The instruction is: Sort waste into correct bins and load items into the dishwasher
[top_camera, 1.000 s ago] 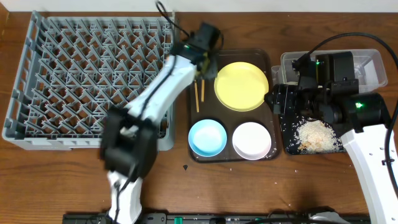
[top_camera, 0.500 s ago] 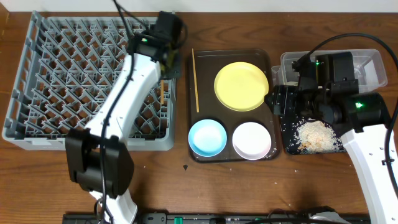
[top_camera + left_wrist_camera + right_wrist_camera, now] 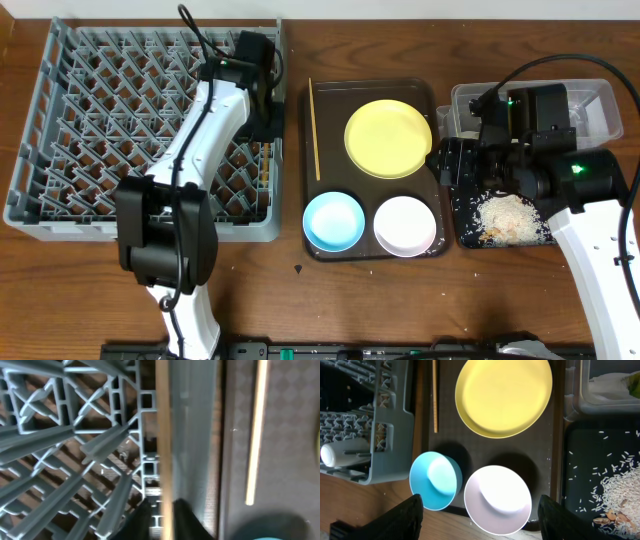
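My left gripper (image 3: 164, 522) (image 3: 262, 118) is shut on one wooden chopstick (image 3: 163, 435) and holds it flat over the right edge of the grey dish rack (image 3: 100, 120). The second chopstick (image 3: 313, 130) (image 3: 255, 435) lies along the left side of the dark brown tray (image 3: 436, 180). The yellow plate (image 3: 388, 138), blue bowl (image 3: 333, 221) and white bowl (image 3: 405, 225) sit on that tray. My right gripper (image 3: 480, 527) (image 3: 448, 160) is open and empty, hovering by the tray's right side. Rice (image 3: 505, 215) lies in the black tray (image 3: 465, 225).
The clear tub (image 3: 590, 105) stands behind the black tray, with a white napkin (image 3: 610, 382) and a green wrapper (image 3: 635, 382) inside. My right arm covers part of both bins. The rack's corner (image 3: 390, 425) is close to the brown tray's left edge.
My left gripper has carried one chopstick from the brown tray leftward to the rack's right edge. The other chopstick now lies at the tray's left side. The right arm has not moved.
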`<state>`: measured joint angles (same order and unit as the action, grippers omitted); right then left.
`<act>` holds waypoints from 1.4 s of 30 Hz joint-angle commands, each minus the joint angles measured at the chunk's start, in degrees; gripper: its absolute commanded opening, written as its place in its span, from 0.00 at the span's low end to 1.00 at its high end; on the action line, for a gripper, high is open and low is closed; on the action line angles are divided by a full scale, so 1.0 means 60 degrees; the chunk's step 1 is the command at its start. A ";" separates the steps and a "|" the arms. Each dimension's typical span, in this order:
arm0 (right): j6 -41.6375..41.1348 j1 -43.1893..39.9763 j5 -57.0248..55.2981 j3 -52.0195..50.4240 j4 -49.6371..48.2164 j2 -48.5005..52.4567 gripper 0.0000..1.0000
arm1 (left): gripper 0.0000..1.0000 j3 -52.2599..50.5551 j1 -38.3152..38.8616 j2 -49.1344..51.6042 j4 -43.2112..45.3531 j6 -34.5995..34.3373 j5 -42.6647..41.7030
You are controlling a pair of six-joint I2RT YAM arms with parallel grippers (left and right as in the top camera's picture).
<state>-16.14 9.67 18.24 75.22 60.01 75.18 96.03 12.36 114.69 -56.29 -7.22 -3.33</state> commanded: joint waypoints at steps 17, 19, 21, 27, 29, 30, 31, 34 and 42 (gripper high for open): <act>-0.0087 0.0087 0.0033 0.0051 0.0040 0.0029 0.72 | 0.31 0.0215 0.1858 -0.0973 0.0696 -0.1089 0.0477; -0.0087 0.0087 0.0033 0.0051 0.0047 0.0029 0.72 | 0.32 0.0160 0.2178 -0.0543 0.1067 -0.1402 0.1242; -0.0091 0.0087 0.0036 0.0051 0.0066 0.0029 0.72 | 0.32 0.0157 0.2433 0.0062 0.1563 -0.1581 0.1912; -0.0091 0.0087 0.0036 0.0051 0.0087 0.0029 0.72 | 0.36 0.0157 0.2572 0.1377 0.2645 -0.1927 0.3289; -0.0091 0.0087 0.0036 0.0051 0.0084 0.0029 0.72 | 0.39 0.0157 0.2535 0.1756 0.2914 -0.1920 0.3504; -0.0091 0.0087 0.0036 0.0051 0.0084 0.0029 0.72 | 0.40 0.0157 0.2514 0.1942 0.3060 -0.1920 0.3446; -0.0091 0.0087 0.0036 0.0051 0.0084 0.0029 0.72 | 0.40 0.0157 0.2495 0.2091 0.3147 -0.1923 0.3410; -0.0091 0.0087 0.0036 0.0051 0.0084 0.0029 0.72 | 0.40 0.0157 0.2492 0.2452 0.3293 -0.2000 0.3300; -0.0095 0.0087 0.0036 -0.0102 0.0076 0.0036 0.72 | 0.25 0.0157 0.2488 0.3031 0.3442 -0.2430 0.1198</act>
<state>-16.14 9.67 18.24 75.20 60.42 75.26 97.21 27.49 129.56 -35.42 -19.62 10.17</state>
